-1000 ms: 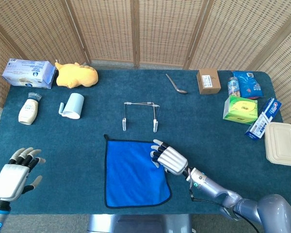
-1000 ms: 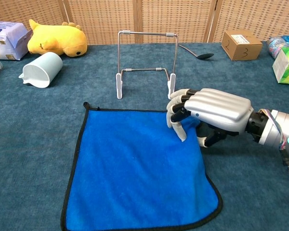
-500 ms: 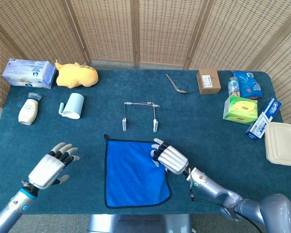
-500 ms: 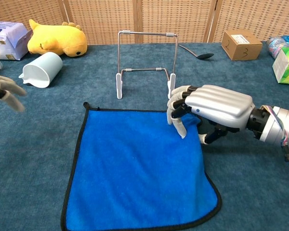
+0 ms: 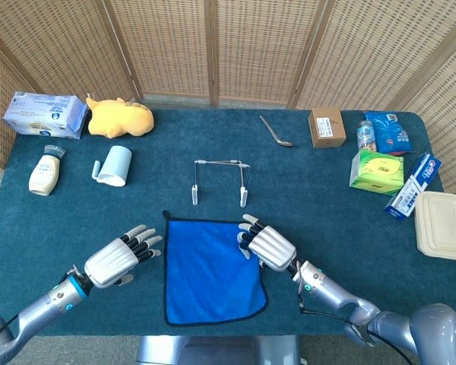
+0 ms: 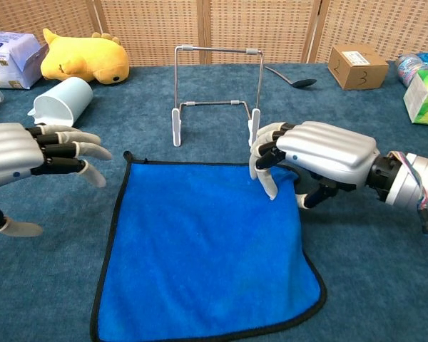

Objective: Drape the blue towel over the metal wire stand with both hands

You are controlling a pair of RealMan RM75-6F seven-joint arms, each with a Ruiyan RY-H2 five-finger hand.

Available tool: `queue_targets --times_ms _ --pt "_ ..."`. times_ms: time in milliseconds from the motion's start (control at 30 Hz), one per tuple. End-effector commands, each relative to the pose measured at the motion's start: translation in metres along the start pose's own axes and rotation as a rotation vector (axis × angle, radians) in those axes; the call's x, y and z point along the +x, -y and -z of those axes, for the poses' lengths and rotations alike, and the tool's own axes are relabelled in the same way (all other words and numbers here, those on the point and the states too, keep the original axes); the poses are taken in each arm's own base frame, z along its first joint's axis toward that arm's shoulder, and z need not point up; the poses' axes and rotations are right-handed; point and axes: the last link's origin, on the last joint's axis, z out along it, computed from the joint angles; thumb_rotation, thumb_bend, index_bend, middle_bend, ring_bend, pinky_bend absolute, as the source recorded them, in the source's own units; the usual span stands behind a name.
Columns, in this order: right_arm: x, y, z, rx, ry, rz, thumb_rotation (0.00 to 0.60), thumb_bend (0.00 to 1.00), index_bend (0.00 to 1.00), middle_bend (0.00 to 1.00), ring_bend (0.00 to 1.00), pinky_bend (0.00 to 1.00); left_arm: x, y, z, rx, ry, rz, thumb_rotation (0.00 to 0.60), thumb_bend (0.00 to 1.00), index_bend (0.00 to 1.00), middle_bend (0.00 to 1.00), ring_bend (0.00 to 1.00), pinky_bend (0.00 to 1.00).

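Only from head cam: lunchbox (image 5: 442,224) far rt of towel (image 5: 211,270).

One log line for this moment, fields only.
towel: flat on table | right hand: on far-right corner | left hand: open, beside left edge | stand: bare

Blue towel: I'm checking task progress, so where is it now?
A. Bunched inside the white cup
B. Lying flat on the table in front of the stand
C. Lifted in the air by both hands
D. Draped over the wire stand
B: the blue towel lies spread flat on the table, with the wire stand standing bare behind it.
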Motion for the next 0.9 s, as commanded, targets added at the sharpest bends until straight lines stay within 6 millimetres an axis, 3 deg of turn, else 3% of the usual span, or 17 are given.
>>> queue_targets --times_ms 33,900 --pt "0.000 -0.001 0.001 -0.003 -0.001 -0.001 0.600 0.39 0.79 0.39 0.21 0.14 -0.004 0.000 -0.013 -0.046 -0.005 -0.049 0.600 0.26 0.23 0.11 0.06 0.08" --pt "0.002 -0.006 0.003 -0.032 -0.005 -0.014 0.600 0.40 0.78 0.39 0.21 0.14 -0.023 -0.015 -0.067 -0.091 -0.042 -0.047 0.600 0.26 0.23 0.11 0.05 0.07"
